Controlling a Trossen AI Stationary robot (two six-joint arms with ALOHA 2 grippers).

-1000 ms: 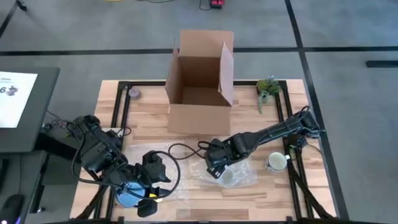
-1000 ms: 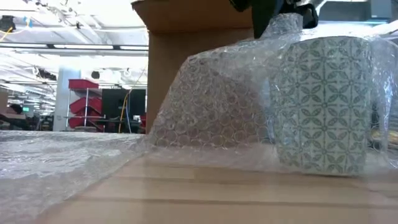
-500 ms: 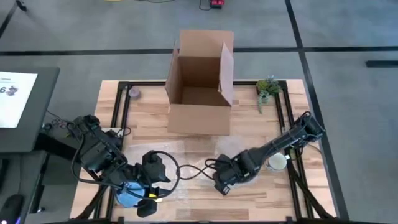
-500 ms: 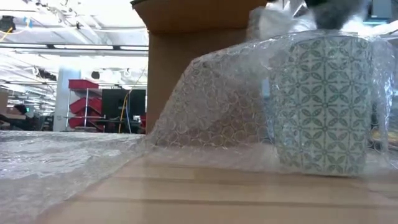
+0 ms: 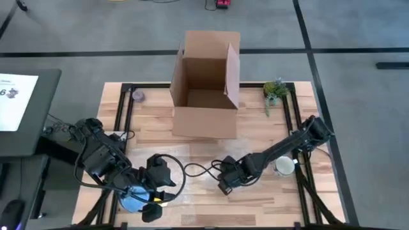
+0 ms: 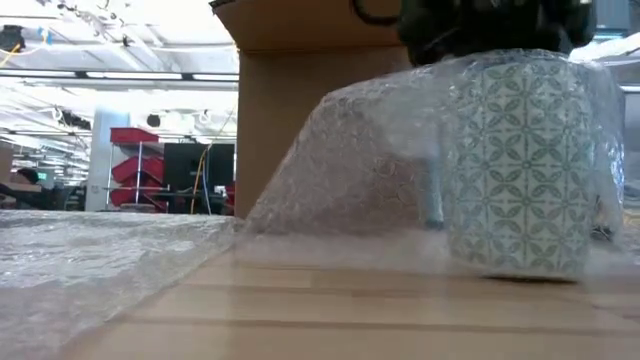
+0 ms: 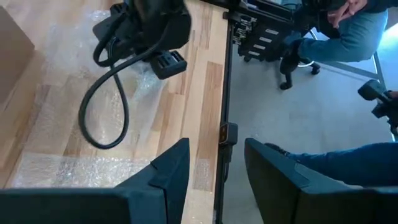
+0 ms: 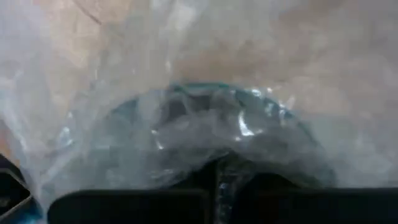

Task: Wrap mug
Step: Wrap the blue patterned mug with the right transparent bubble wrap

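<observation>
Mug veiled under bubble wrap; right gripper jaws pinching wrap; left jaws open.

A white sheet lying left of the desk is showing a dark "6" at its left edge; no other text or label is reading clearly anywhere.

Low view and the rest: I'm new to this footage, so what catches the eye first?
First, the patterned mug at the table's front, draped in bubble wrap, with the right gripper pressing down over it. Behind it the open cardboard box stands at the table's far middle. The left gripper waits, jaws open, at the near left edge.
</observation>
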